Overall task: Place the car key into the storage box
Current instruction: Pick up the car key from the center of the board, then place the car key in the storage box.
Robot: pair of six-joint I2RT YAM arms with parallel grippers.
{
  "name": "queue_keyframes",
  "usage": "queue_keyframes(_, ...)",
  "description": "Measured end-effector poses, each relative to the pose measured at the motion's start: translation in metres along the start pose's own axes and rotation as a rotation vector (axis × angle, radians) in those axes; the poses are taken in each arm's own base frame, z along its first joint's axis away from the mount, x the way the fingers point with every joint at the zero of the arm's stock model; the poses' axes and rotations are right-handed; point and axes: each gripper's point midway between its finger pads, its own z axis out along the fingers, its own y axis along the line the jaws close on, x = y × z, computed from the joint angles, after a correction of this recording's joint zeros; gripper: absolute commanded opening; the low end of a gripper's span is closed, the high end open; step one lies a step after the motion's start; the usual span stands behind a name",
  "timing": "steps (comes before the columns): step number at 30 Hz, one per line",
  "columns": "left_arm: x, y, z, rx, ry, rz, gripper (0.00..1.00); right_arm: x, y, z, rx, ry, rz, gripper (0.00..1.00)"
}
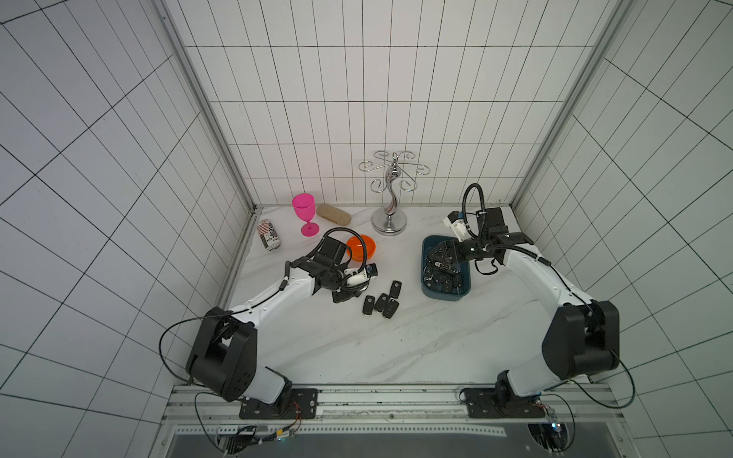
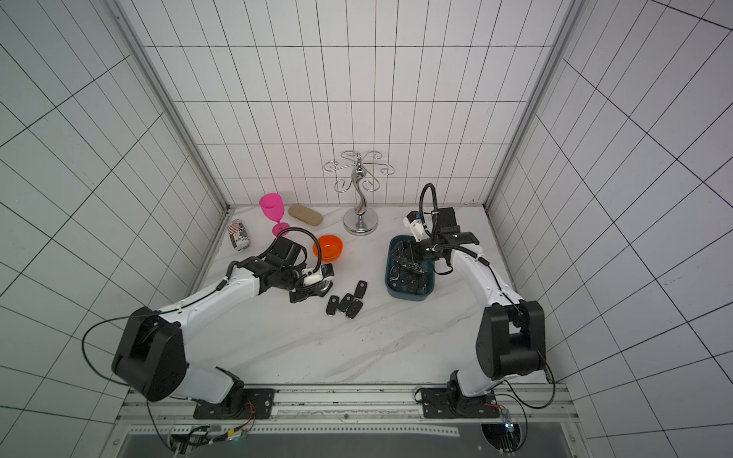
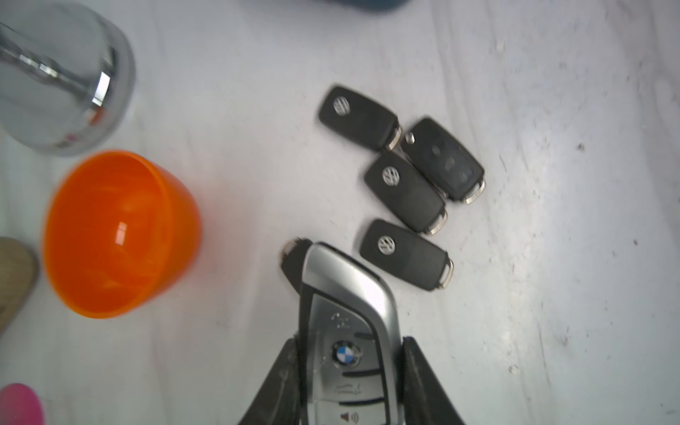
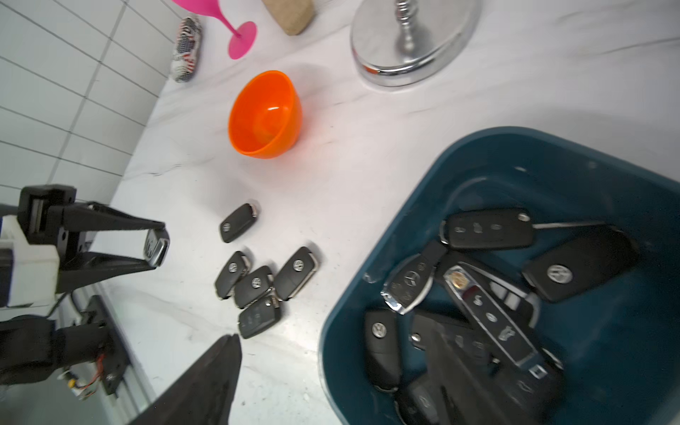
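My left gripper [image 3: 347, 347] is shut on a silver car key [image 3: 344, 305] with a blue-and-white badge, held well above the table. In both top views the left gripper [image 1: 353, 294] [image 2: 313, 294] sits beside several black car keys [image 1: 382, 303] [image 2: 347, 303] lying loose on the marble. The right wrist view shows the held key [image 4: 156, 250] between the left fingers. My right gripper [image 1: 438, 259] [image 4: 331, 368] hangs open over the storage box [image 1: 446, 296] [image 4: 552, 154], a dark teal tub with several keys piled inside.
An orange bowl [image 1: 363, 246] [image 3: 117, 235] stands just behind the left gripper. At the back are a pink goblet [image 1: 304, 212], a tan oblong case [image 1: 334, 214], a patterned pouch [image 1: 269, 234] and a chrome hook stand [image 1: 390, 222].
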Motion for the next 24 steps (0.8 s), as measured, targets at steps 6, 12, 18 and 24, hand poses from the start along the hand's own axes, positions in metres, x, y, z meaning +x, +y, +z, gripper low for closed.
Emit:
queue_keyframes(6, -0.076, 0.021, -0.016, -0.018, -0.189, 0.012, 0.22, -0.001, 0.042, 0.016, -0.163, 0.013, 0.029, 0.78)
queue_keyframes(12, -0.103, 0.016, 0.003, 0.033, -0.218, 0.035, 0.21, -0.015, 0.058, 0.02, -0.279, -0.033, 0.091, 0.76)
queue_keyframes(18, -0.104, 0.012, 0.031, 0.071, -0.188, 0.039, 0.21, -0.018, 0.07, 0.027, -0.352, -0.03, 0.127, 0.67)
queue_keyframes(24, -0.12, 0.015, 0.045, 0.064, -0.186, 0.066, 0.21, -0.018, 0.075, 0.032, -0.391, -0.02, 0.143, 0.62)
